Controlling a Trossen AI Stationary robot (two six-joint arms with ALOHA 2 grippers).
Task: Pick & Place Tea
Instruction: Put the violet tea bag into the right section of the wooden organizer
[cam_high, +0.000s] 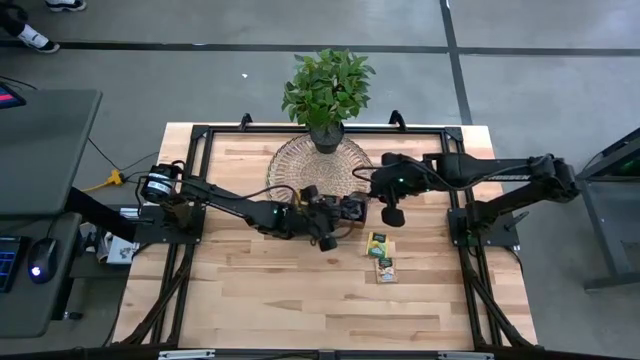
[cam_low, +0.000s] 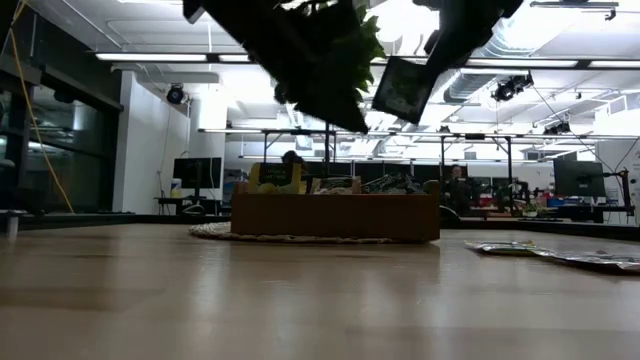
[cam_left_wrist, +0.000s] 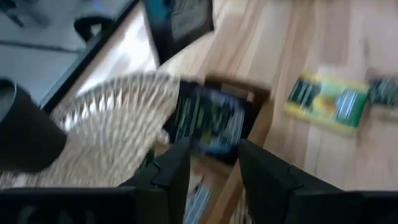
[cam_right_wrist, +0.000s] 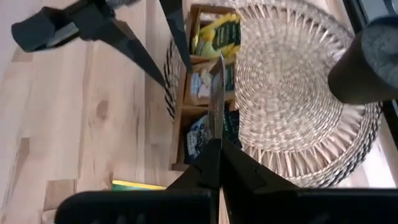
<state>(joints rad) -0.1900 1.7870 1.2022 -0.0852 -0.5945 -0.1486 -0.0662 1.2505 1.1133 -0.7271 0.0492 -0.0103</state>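
Note:
A brown wooden tray (cam_low: 335, 218) stands at the edge of a round woven mat (cam_high: 300, 165); its compartments (cam_right_wrist: 180, 118) hold yellow, pale and dark tea sachets. My right gripper (cam_right_wrist: 216, 149) hovers above the tray, shut on a dark sachet (cam_low: 403, 88). My left gripper (cam_left_wrist: 211, 165) is open, over the compartment with a dark sachet (cam_left_wrist: 211, 118), touching nothing. A yellow-green sachet (cam_high: 378, 244) and another sachet (cam_high: 386, 269) lie flat on the table near the tray. My right gripper pinches the dark sachet between its two fingers at one edge (cam_right_wrist: 216, 134); the wrist view shows the sachet edge-on, sticking out past the fingertips. In the low view it hangs tilted below the gripper, lifted clear above the tray.
A potted plant (cam_high: 326, 100) stands on the far part of the woven mat, its dark pot (cam_right_wrist: 370, 62) across the mat from the tray. A black metal frame (cam_high: 200, 135) runs round the table. Bare wood (cam_high: 300, 300) spreads on the near side.

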